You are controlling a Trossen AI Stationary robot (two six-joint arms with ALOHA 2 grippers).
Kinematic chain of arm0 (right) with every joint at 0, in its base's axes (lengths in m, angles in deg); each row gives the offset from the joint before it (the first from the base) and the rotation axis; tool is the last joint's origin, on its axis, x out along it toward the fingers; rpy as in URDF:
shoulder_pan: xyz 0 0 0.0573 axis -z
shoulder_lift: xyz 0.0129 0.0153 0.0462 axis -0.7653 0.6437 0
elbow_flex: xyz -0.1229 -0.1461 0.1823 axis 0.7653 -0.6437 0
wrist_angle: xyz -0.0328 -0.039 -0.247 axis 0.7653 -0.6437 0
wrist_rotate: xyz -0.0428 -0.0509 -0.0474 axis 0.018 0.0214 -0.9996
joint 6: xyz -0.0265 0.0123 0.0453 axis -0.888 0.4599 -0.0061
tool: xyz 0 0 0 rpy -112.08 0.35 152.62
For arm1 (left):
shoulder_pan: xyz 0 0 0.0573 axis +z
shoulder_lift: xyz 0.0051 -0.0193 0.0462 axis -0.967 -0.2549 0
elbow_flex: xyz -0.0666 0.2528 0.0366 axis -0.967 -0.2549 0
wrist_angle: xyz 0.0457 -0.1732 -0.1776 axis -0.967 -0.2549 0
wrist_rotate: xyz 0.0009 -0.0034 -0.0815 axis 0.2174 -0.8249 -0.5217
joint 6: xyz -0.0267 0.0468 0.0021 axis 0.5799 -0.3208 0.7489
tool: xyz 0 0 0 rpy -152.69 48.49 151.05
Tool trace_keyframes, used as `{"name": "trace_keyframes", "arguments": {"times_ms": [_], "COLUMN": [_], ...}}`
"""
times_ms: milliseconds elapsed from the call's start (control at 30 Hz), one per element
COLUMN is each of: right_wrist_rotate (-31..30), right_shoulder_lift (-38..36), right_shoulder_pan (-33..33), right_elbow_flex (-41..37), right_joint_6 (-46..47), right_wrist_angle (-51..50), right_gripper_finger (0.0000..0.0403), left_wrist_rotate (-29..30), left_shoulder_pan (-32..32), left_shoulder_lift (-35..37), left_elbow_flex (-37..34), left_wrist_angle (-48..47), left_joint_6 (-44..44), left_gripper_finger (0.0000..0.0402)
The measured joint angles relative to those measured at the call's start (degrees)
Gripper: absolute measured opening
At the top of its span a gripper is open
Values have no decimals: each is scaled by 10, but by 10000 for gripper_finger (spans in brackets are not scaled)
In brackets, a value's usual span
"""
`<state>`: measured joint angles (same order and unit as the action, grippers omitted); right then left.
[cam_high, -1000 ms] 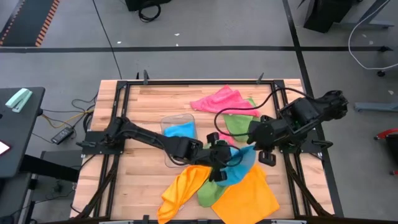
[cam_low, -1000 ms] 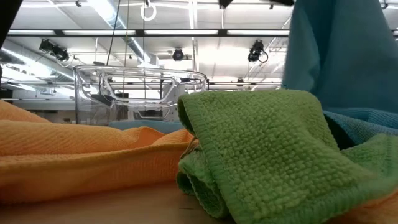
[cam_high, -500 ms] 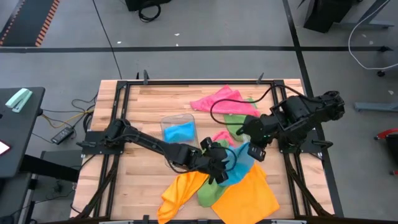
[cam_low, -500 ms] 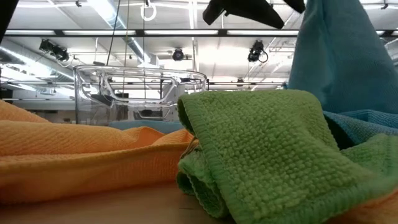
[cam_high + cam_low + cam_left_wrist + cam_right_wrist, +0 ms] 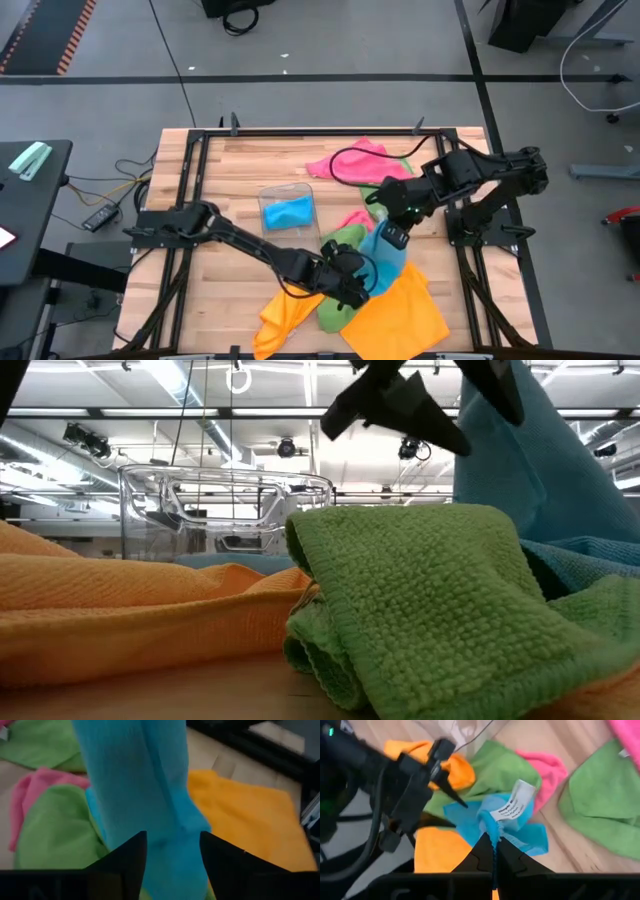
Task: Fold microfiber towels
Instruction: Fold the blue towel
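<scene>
Right gripper [image 5: 492,851] is holding the blue towel [image 5: 385,250] up, pinched shut on its tagged corner; left gripper [image 5: 170,857] has spread open beside it. Soft, limp: grab the hem.

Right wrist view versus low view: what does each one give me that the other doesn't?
Only the right wrist view: the right pincer shut on the blue towel's edge beside its white label, plus a pink towel on the wood. Only the low view: the ceiling lights beyond the pile. Both: the clear plastic tray, the lifted blue towel, green towel, orange towel and the open left pincer.
</scene>
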<state>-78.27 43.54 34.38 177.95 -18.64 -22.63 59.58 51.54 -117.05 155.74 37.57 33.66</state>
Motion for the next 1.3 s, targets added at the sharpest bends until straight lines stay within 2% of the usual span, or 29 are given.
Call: {"name": "trace_keyframes", "arguments": {"times_ms": [267,400,567,700,1033,1300], "right_wrist_rotate": [-23,-25,-32,-33,-33,-33], "right_shoulder_lift": [0,0,0,0,0,0], "right_shoulder_pan": [13,13,21,25,28,25], "right_elbow_flex": [0,0,0,0,0,0], "right_joint_6": [4,4,4,5,9,20], "right_wrist_angle": [17,29,31,32,41,46], "right_gripper_finger": [5,5,5,5,6,6], "left_wrist_rotate": [13,54,95,121,125,152], "left_shoulder_pan": [-14,-15,-13,-12,-5,-3], "left_shoulder_lift": [-34,-50,-67,-76,-97,-102], "left_elbow_flex": [0,0,1,0,0,1], "left_wrist_angle": [42,49,81,85,120,133], "left_joint_6": [5,2,-46,-51,-69,-77], "left_gripper_finger": [286,309,306,299,285,249]}}
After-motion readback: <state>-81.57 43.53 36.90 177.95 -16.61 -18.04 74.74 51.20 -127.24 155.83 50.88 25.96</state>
